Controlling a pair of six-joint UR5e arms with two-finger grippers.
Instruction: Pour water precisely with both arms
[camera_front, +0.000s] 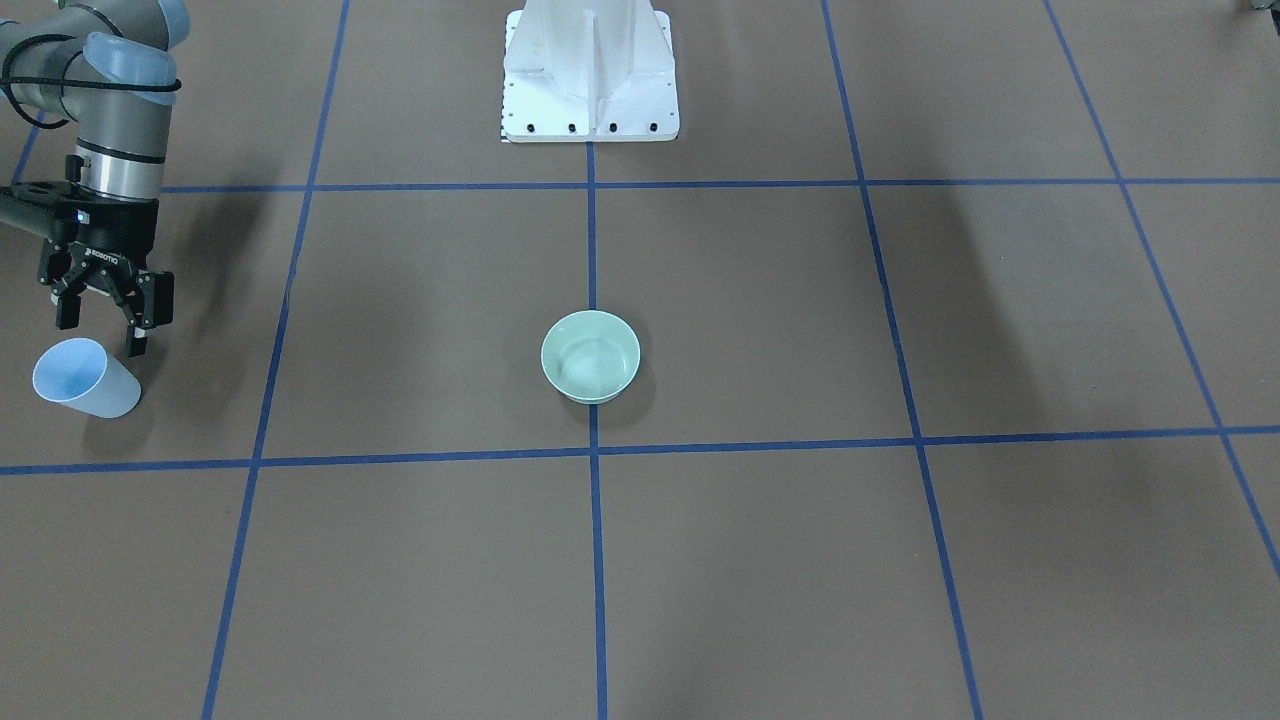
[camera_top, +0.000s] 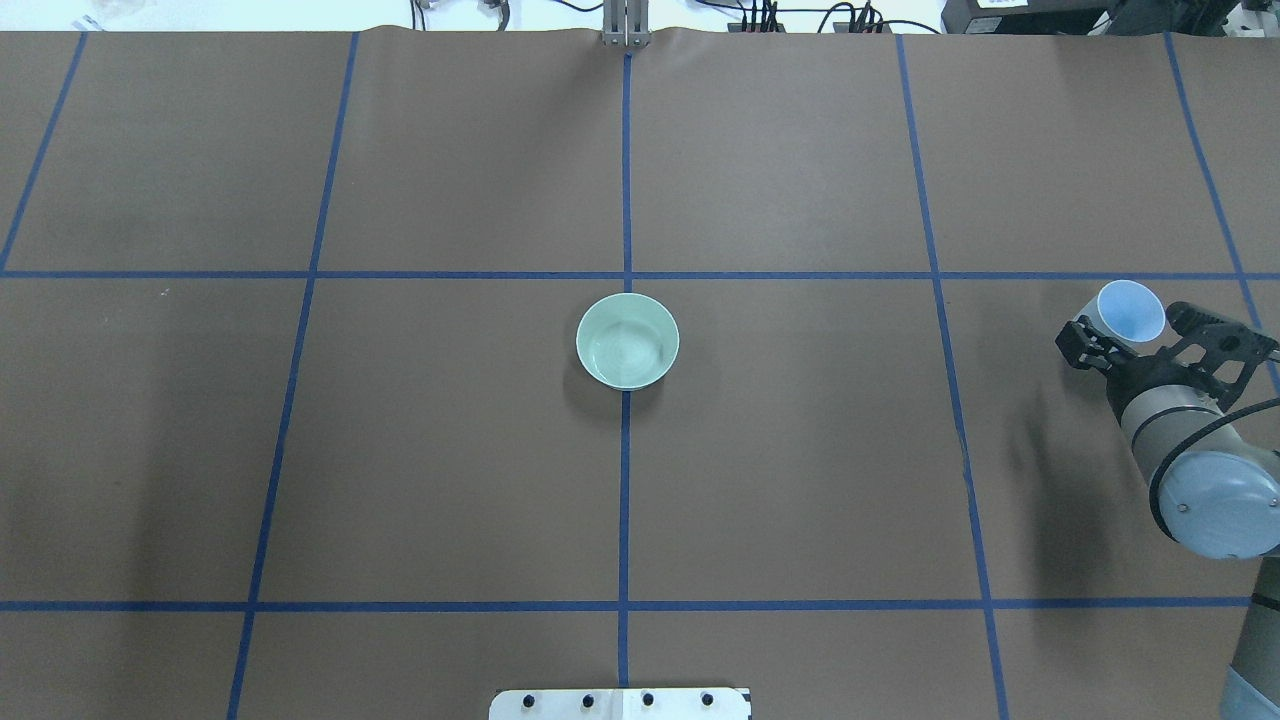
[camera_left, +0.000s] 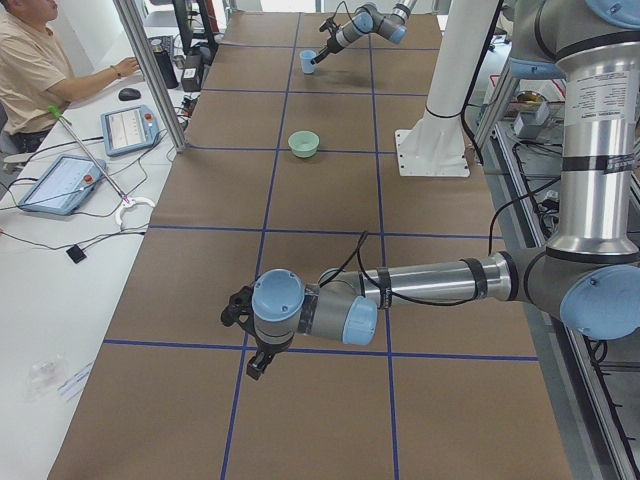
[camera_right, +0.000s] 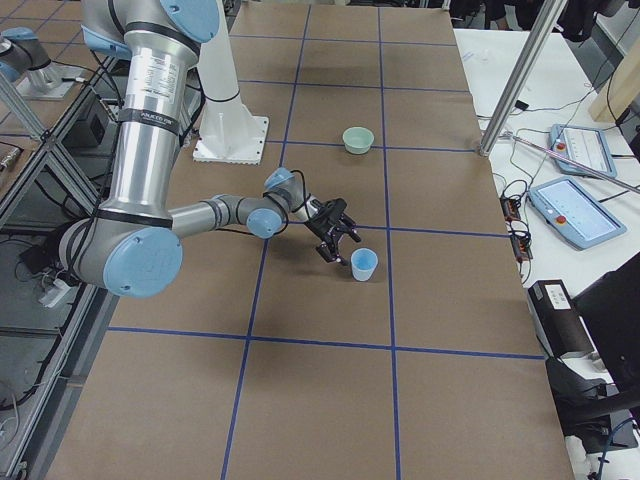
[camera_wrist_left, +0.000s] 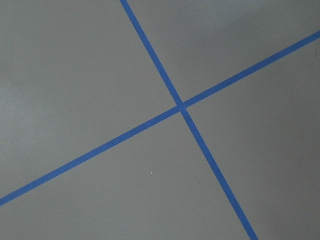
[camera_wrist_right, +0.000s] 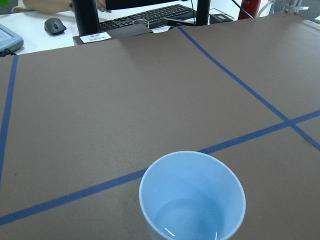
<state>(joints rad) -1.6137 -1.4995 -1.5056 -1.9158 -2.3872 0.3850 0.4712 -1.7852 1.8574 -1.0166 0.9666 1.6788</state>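
A pale blue cup (camera_front: 85, 378) stands upright near the table's right end; it also shows in the overhead view (camera_top: 1131, 311). In the right wrist view the cup (camera_wrist_right: 192, 200) holds a little water (camera_wrist_right: 186, 221), seen as faint glints at its bottom. My right gripper (camera_front: 100, 335) is open and hangs just behind the cup, not touching it; it also shows in the overhead view (camera_top: 1128, 324). A mint-green bowl (camera_top: 628, 341) sits at the table's middle. My left gripper (camera_left: 242, 335) shows only in the exterior left view, low over bare table; it is open.
The white bolted pedestal (camera_front: 590, 75) stands at the robot's side of the table. Blue tape lines (camera_wrist_left: 180, 106) cross the brown table cover. Monitor stands and a keyboard (camera_wrist_right: 145, 17) lie beyond the far edge. An operator (camera_left: 40, 60) sits beside the table with tablets.
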